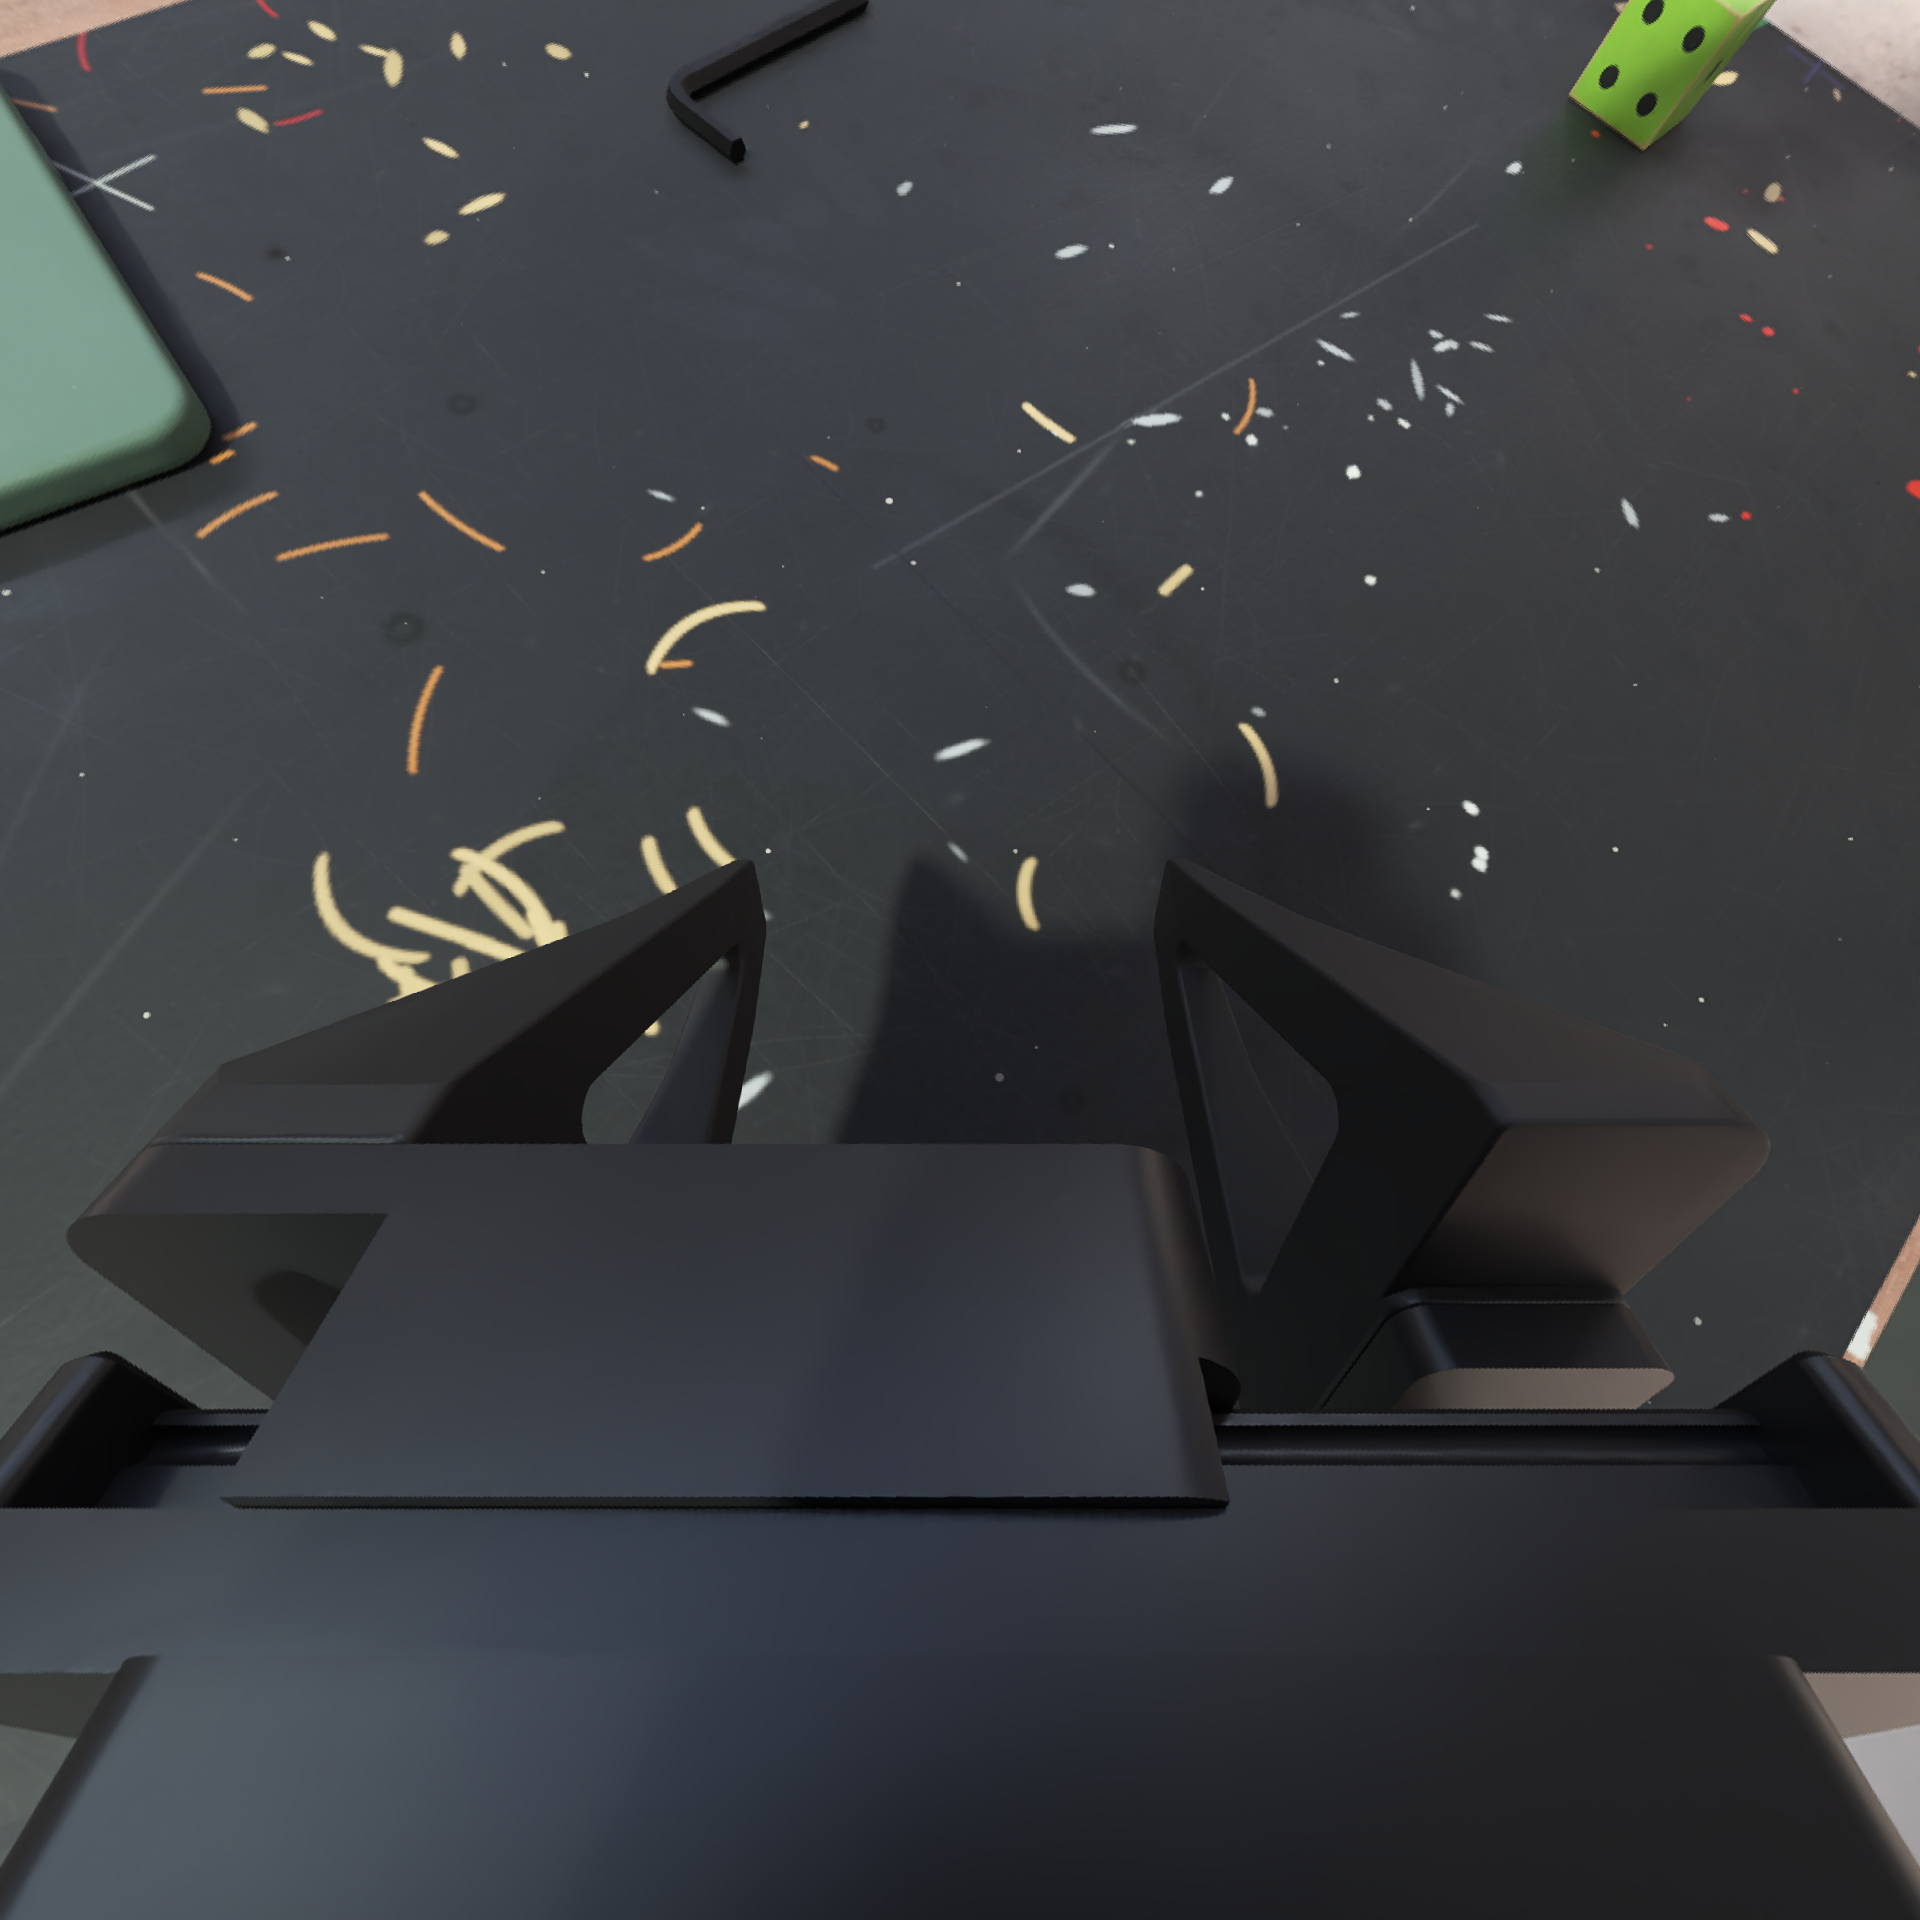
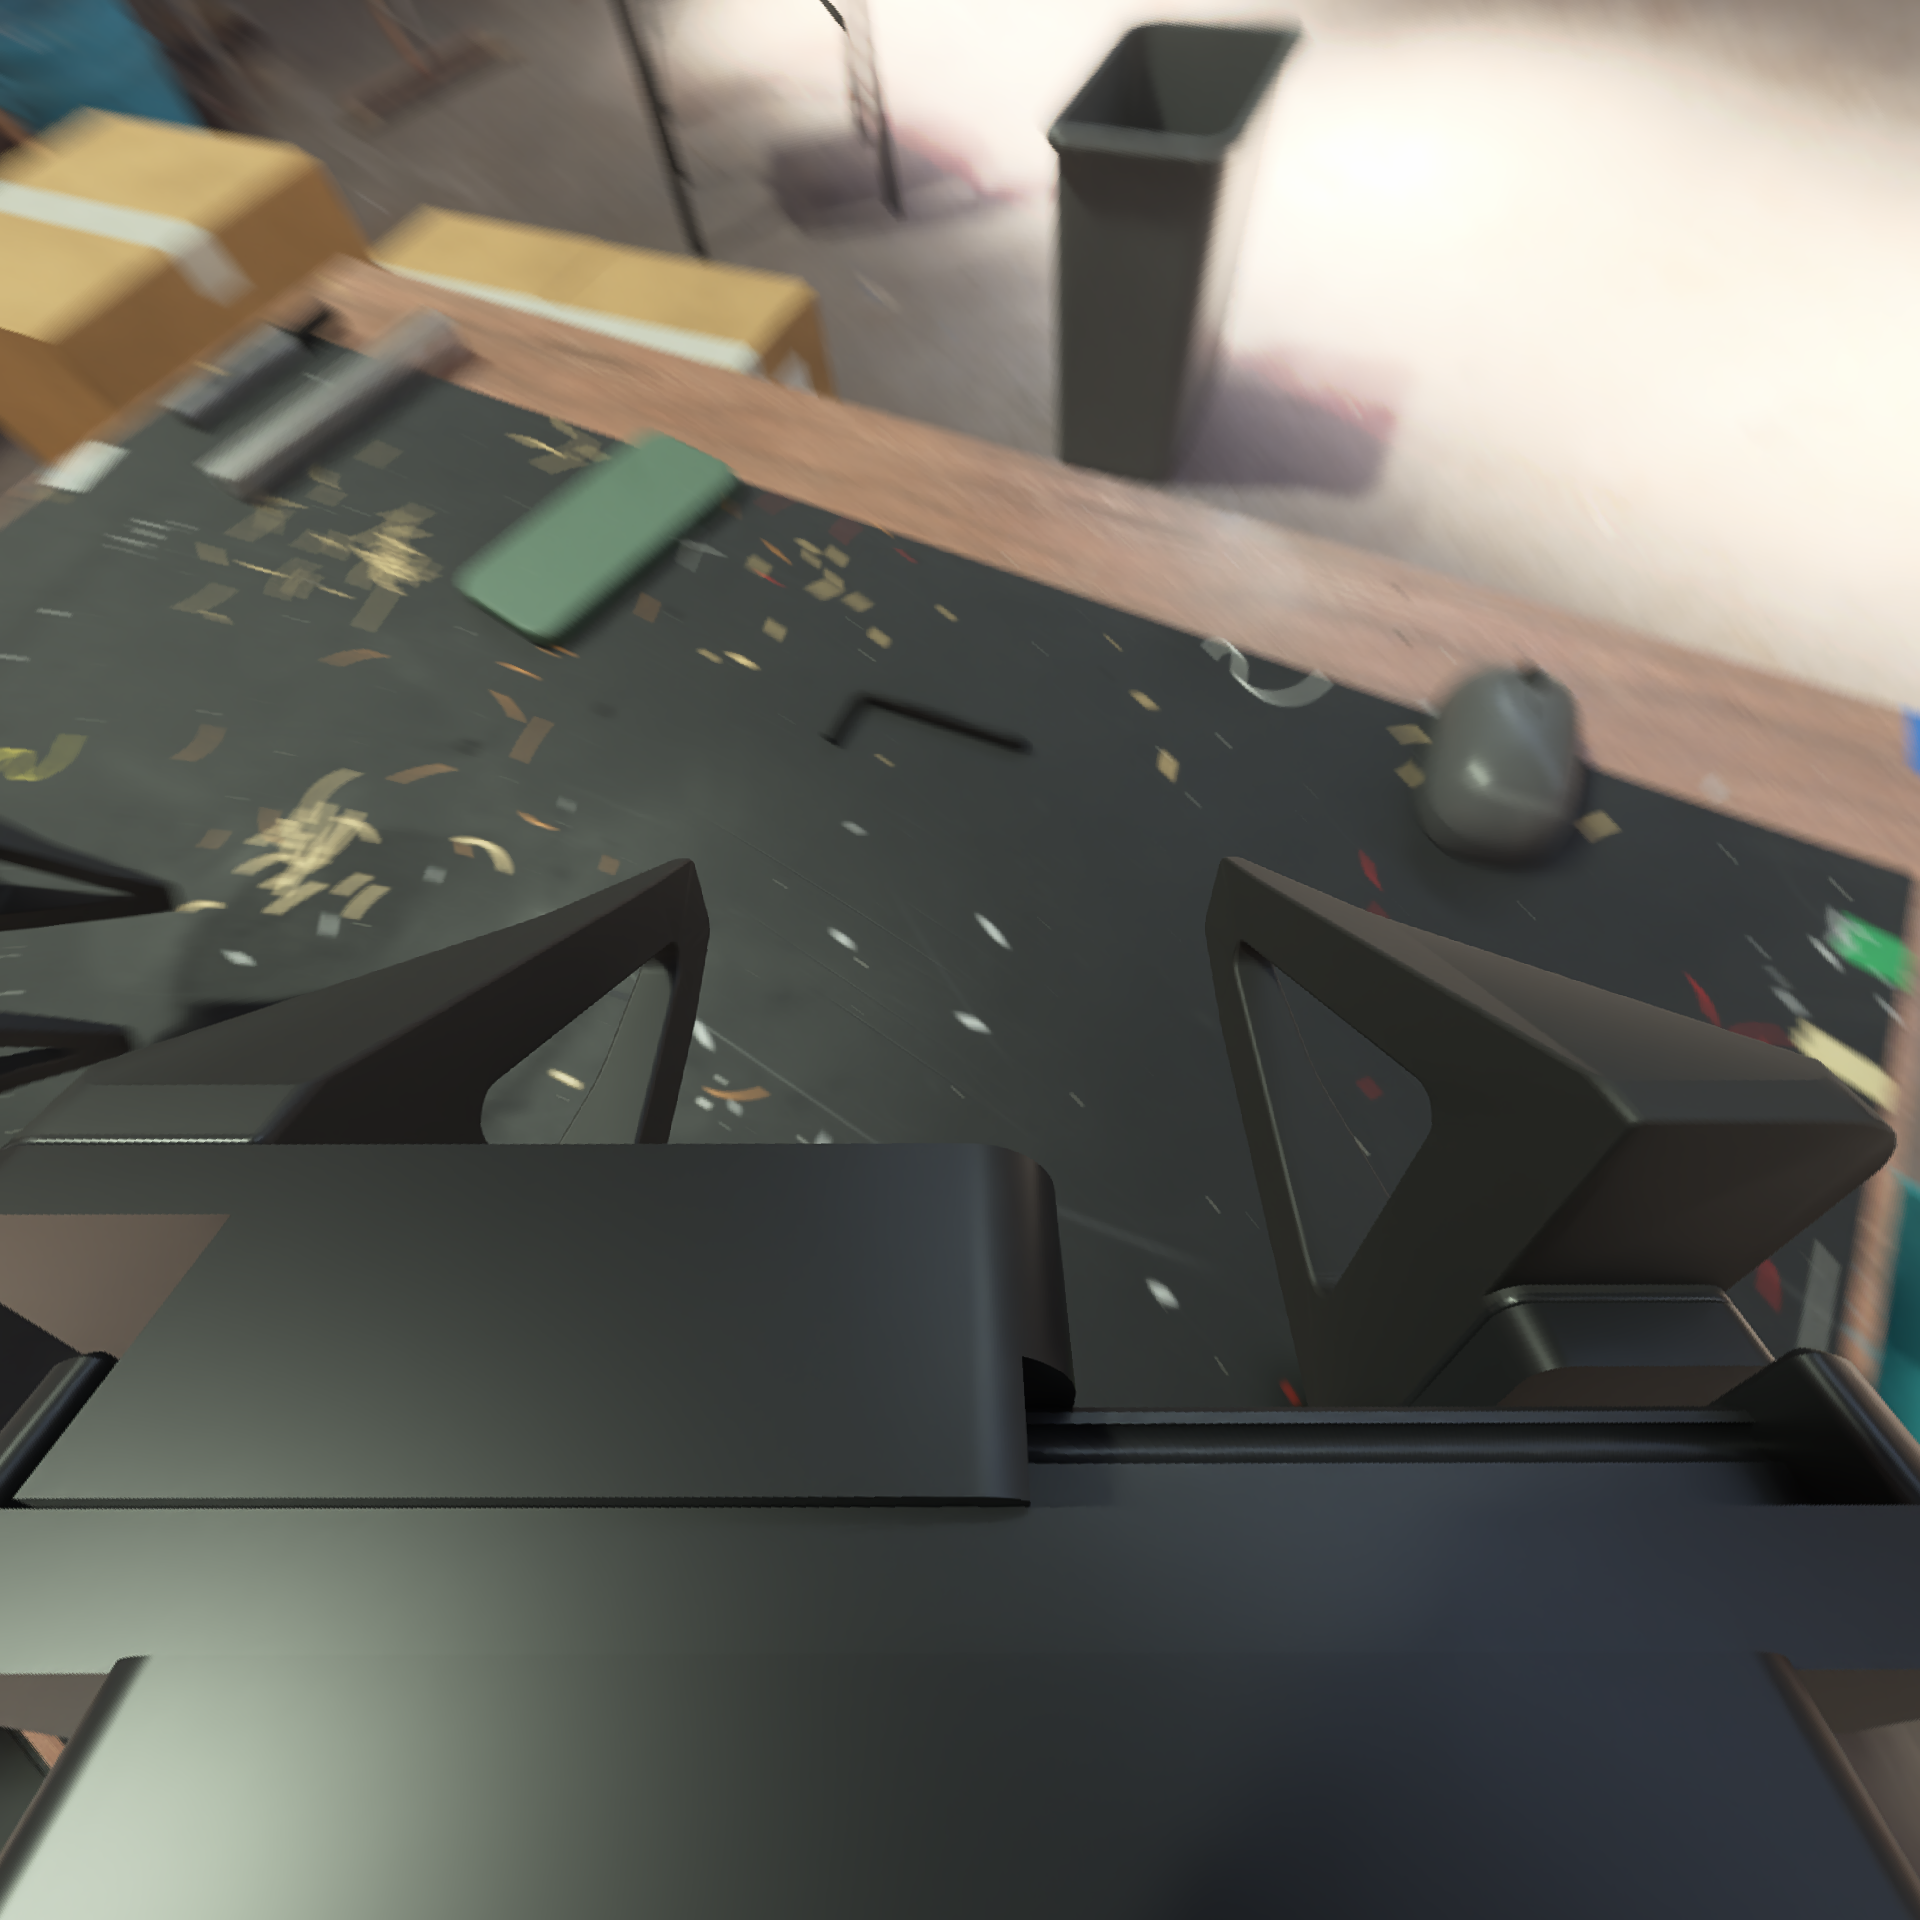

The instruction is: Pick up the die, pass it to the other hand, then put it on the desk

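A green die with black pips [image 1: 1652, 68] rests on the dark speckled desk mat [image 1: 935, 364] at the far top right of the left wrist view, near the mat's edge. My left gripper [image 1: 956, 883] is open and empty, low over the mat, well short of the die and to its left. My right gripper [image 2: 956, 883] is open and empty above the mat [image 2: 935, 883]. The die does not show in the right wrist view. The left gripper's fingertips [image 2: 94, 894] show at the left edge of the right wrist view.
A black hex key [image 1: 748, 73] [image 2: 914, 722] and a green flat case [image 1: 73, 332] [image 2: 597, 535] lie on the mat. A grey mouse [image 2: 1501, 769] sits far right. Cardboard boxes [image 2: 145, 249] and a dark bin [image 2: 1153, 239] stand beyond the wooden desk edge [image 2: 1143, 520].
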Available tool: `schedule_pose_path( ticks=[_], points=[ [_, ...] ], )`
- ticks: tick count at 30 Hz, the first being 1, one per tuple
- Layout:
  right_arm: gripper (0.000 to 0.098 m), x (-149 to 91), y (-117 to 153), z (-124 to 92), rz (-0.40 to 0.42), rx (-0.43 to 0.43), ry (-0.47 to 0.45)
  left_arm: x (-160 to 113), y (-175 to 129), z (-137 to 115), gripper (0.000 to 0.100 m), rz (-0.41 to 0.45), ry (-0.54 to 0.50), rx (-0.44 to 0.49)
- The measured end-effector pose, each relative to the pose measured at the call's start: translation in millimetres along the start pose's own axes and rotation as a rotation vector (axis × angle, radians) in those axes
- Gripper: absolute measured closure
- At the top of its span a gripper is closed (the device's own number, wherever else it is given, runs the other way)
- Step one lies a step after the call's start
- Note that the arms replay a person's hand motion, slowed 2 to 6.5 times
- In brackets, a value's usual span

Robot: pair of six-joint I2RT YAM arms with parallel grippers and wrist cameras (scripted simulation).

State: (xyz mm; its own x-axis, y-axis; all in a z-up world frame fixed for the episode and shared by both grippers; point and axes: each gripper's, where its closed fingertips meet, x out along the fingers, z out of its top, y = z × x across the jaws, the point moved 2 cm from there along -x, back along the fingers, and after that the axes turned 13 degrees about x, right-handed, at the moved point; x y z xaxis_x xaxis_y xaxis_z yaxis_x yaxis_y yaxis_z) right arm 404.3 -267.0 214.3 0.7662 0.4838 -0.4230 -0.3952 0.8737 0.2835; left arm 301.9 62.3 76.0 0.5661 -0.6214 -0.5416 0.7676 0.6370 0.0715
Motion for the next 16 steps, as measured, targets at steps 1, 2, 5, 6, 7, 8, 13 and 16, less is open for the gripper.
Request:
schedule_pose_path(
  ticks=[1, 2, 5, 6, 7, 8, 13, 16],
  points=[
    [0.0158, 2, 13, 0, 0.065, -0.014, -0.038, 0, 0, -1, 0.036, 0.0, 0.002, 0.0],
    [0.0158, 5, 26, 0, 0.129, -0.022, -0.074, 1, 0, -1, 0.036, -0.001, 0.003, -0.001],
    [0.0158, 11, 62, -9, 0.305, -0.018, -0.149, 2, 0, -2, 0.036, -0.001, 0.007, -0.002],
    [0.0158, 14, 73, -13, 0.359, -0.01, -0.163, 2, 0, -3, 0.036, -0.001, 0.008, -0.002],
    [0.0158, 16, 84, -18, 0.408, -0.001, -0.171, 2, 0, -3, 0.036, 0.0, 0.009, -0.002],
    [0.0158, 19, 94, -25, 0.456, 0.01, -0.174, 2, 0, -3, 0.036, 0.001, 0.01, -0.002],
    [0.0221, 34, 134, -62, 0.621, 0.029, -0.155, 2, 1, -4, 0.036, 0.007, 0.013, 0.0],
    [0.0253, 42, 150, -83, 0.656, 0.001, -0.157, 2, 1, -4, 0.036, 0.007, 0.016, -0.001]
  ],
)
